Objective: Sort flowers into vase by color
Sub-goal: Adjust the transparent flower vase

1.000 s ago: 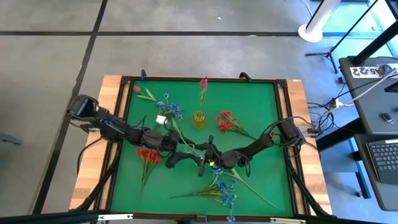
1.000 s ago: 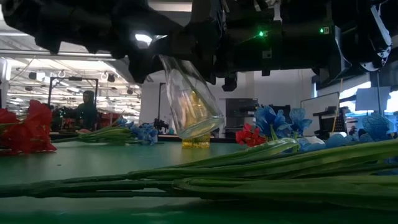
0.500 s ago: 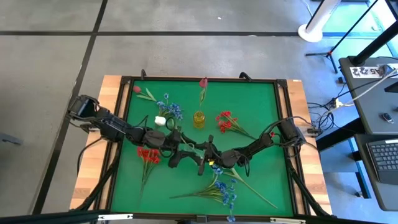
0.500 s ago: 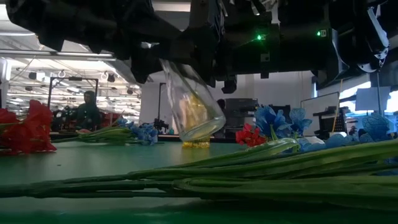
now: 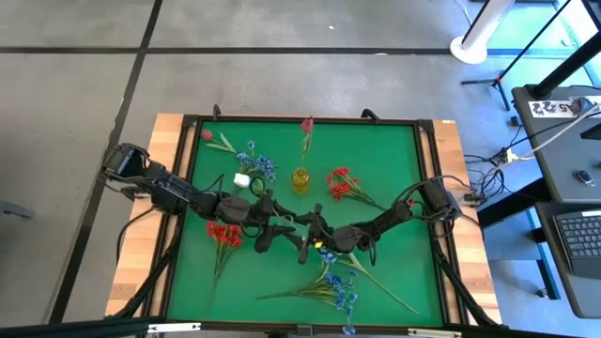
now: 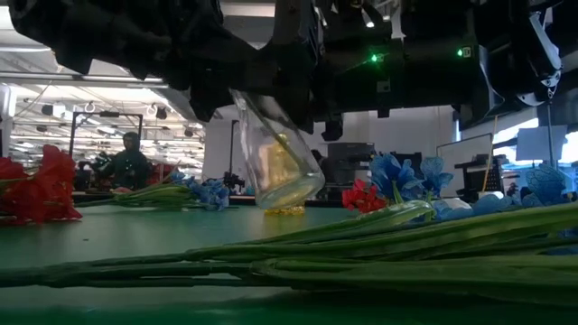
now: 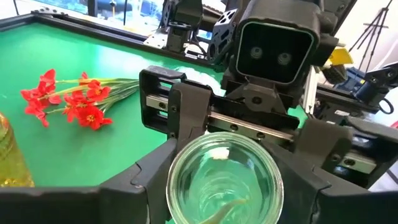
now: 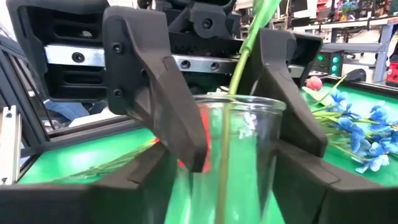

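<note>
The green table [image 5: 376, 150] is carrying everything, and both dark arms are meeting over its middle. The left gripper [image 5: 282, 225] is pressing its fingers [image 7: 186, 118] against the sides of a clear glass vase [image 6: 275, 162], holding it tilted and off the surface. The right gripper [image 5: 315, 230] is facing it from the other side of the vase; whether it is gripping cannot be told. One green stem [image 8: 245, 50] is standing in the vase.

Blue flowers [image 5: 338, 286] are lying near the near edge, their long stems crossing the low view's foreground. Red flowers [image 5: 223, 233] are lying toward the left edge, beside the left arm. A second red cluster [image 5: 340, 183] and a blue cluster [image 5: 258, 166] are flanking a small yellow vase [image 5: 300, 178]. A red bud [image 5: 307, 124] is standing in the yellow vase, a pink bud [image 5: 207, 135] is lying near the far-left corner, and a white bud [image 5: 242, 180] just beside the left arm.
</note>
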